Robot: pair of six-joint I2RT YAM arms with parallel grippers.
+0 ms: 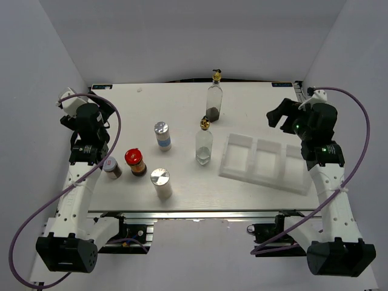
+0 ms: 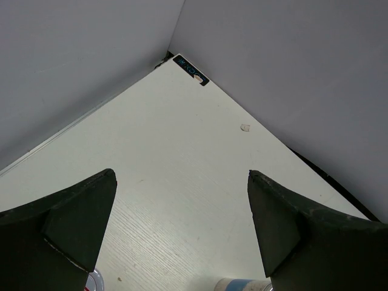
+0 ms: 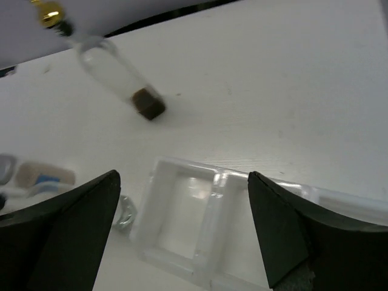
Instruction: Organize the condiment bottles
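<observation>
While the left pincer (image 2: 182,182) gapes released, every container stands upright, axis vertical, on the white worktop (image 1: 182,103): grey-lidded jar (image 1: 111,165) and red-lidded jar (image 1: 135,161) at 9 o'clock, far shaker (image 1: 162,135), near shaker (image 1: 160,182), central bottle (image 1: 204,142), far bottle (image 1: 214,97) at 12; right pincer (image 3: 182,182) released; grey walls (image 1: 182,36).

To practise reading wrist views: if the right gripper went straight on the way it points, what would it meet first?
Most likely the white plastic compartmented tray: the open right gripper frames its end compartment straight ahead. Depth is unclear; the clear glass gold-stoppered bottle stands farther off, up left.
</observation>
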